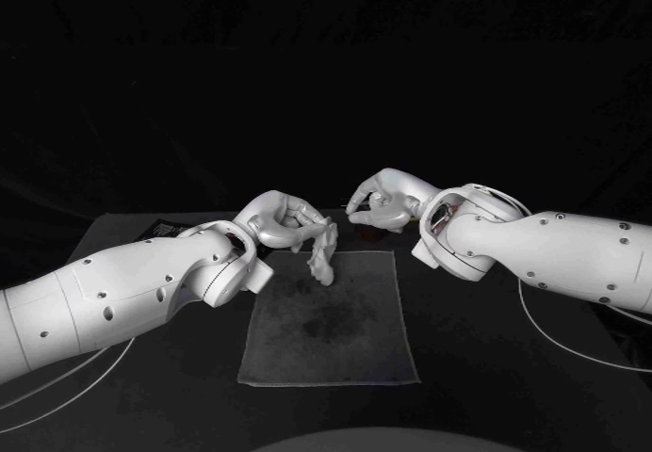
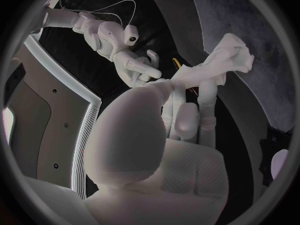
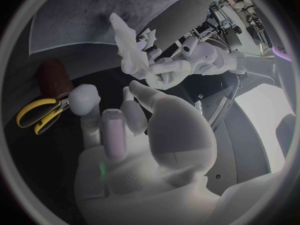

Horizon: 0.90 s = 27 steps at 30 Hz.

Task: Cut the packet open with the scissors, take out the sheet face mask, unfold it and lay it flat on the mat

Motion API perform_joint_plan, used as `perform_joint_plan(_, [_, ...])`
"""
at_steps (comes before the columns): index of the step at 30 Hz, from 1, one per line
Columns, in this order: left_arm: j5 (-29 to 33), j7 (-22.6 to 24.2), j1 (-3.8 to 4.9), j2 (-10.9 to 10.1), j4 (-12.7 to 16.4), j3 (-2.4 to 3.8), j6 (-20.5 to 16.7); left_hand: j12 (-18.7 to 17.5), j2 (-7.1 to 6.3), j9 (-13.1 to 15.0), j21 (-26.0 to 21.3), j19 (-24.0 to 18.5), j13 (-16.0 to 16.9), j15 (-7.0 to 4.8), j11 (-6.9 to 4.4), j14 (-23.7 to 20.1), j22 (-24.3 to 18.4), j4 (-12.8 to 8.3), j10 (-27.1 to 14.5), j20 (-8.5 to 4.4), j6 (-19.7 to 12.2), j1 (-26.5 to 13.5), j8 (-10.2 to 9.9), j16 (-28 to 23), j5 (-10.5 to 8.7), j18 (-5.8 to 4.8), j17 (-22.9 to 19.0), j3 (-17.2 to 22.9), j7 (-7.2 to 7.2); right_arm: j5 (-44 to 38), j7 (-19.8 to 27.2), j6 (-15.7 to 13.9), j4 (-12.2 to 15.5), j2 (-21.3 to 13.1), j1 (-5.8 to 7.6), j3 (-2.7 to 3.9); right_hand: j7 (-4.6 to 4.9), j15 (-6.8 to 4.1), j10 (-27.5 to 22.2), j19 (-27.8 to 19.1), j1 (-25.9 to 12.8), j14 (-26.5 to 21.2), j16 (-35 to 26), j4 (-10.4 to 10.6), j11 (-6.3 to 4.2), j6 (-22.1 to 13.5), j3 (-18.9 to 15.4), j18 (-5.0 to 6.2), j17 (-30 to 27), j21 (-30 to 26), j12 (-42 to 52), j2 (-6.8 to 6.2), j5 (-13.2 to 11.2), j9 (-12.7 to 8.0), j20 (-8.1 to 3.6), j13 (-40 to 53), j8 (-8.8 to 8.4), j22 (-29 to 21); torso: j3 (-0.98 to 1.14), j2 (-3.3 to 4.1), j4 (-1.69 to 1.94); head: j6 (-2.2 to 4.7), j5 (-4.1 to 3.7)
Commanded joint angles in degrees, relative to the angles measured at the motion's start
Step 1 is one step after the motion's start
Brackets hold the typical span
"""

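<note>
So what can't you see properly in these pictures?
- The scissors: right wrist view, blades hidden behind the right robot hand.
- The face mask: bunched in the left robot hand, so its shape cannot be made out.
- The dark reddish thing beside the scissors: too dim to tell whether it is the packet.
- The mat: head view, far edge hidden by the robot hands.

We count two white hands: one left hand (image 1: 283,221) and one right hand (image 1: 383,200). We count one white sheet face mask (image 1: 323,256), one grey mat (image 1: 326,325) and one pair of yellow-handled scissors (image 3: 39,113). We also count one dark reddish-brown thing (image 3: 53,77) that we cannot identify, and one black table (image 1: 544,377).
</note>
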Motion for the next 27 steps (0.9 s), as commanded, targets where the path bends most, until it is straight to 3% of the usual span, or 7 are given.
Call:
perform_joint_plan(1, [0.6, 0.9, 0.01, -0.1, 0.2, 0.13, 2.3, 0.5, -0.14, 3.8, 0.4, 0.4, 0.2, -0.05, -0.10, 0.5, 0.2, -0.4, -0.3, -0.05, -0.4, -0.9, 0.4, 0.3, 0.29, 0.23, 0.2, 0.8, -0.07, 2.5, 2.1, -0.9, 0.0, -0.1, -0.29, 0.04, 0.27, 0.67, -1.0, -1.0, -0.3, 2.7, -0.6, 0.4, 0.33, -0.6, -1.0, 1.04, 1.3, -1.7, -1.1, -0.98, 0.2, -0.4, 0.17, -1.2, -0.97, -0.2, 0.03, 0.01, 0.00, -0.04, -0.09])
perform_joint_plan(13, [0.9, 0.6, 0.05, -0.9, 0.8, 0.73, 5.3, 0.9, -0.36, 4.4, 0.8, 0.4, 0.9, -0.06, -0.11, 0.8, 0.6, -1.7, -0.6, -0.05, -0.6, -2.6, 0.7, 0.5, 0.29, 0.19, 1.3, 2.7, -0.07, 5.4, 3.0, -0.2, -1.1, -0.1, -1.60, -0.21, 0.60, 0.96, -1.5, -1.4, -0.2, 2.5, -0.8, 1.0, 0.64, -1.0, -2.1, 1.21, 1.1, -2.7, -1.6, -1.52, 0.2, -1.0, 0.56, -1.6, -2.21, -0.6, 0.01, -0.01, 0.01, -0.12, -0.39])
perform_joint_plan(18, [0.6, 0.3, 0.35, -1.7, 1.5, 1.03, 6.7, 1.0, -0.41, 4.5, 0.9, 0.5, 1.0, -0.05, -0.10, 0.8, 0.8, -1.9, -0.7, -0.04, -0.7, -2.9, 0.8, 0.5, 0.28, 0.16, 1.4, 3.0, -0.05, 11.0, 5.1, -1.7, -1.9, -0.2, -3.94, -0.37, 0.99, 1.33, -1.9, -1.8, -0.5, 2.3, -1.0, 1.8, 1.05, -1.7, -3.5, 1.37, 0.7, -3.8, -1.9, -2.23, 0.2, -1.6, 0.92, -1.9, -3.47, -1.0, 0.04, -0.03, 0.05, -0.11, -0.35])
perform_joint_plan(27, [0.6, 0.2, 0.57, -2.3, 2.2, 1.21, 7.6, 1.2, -0.44, 4.7, 1.0, 0.5, 1.1, -0.04, -0.09, 0.8, 0.9, -2.2, -0.8, -0.04, -0.7, -3.2, 0.9, 0.6, 0.28, 0.16, 1.4, 3.3, -0.04, 25.0, 14.0, -5.0, -4.8, 0.6, -8.88, -0.59, 1.64, 2.07, -5.5, -5.0, 0.8, 0.9, -2.4, 2.2, 1.75, -3.5, -6.3, 2.32, -1.7, -10.1, -4.8, -3.24, 0.2, -2.4, 1.69, -5.4, -5.58, -3.2, 0.02, -0.02, 0.00, -0.14, -0.24])
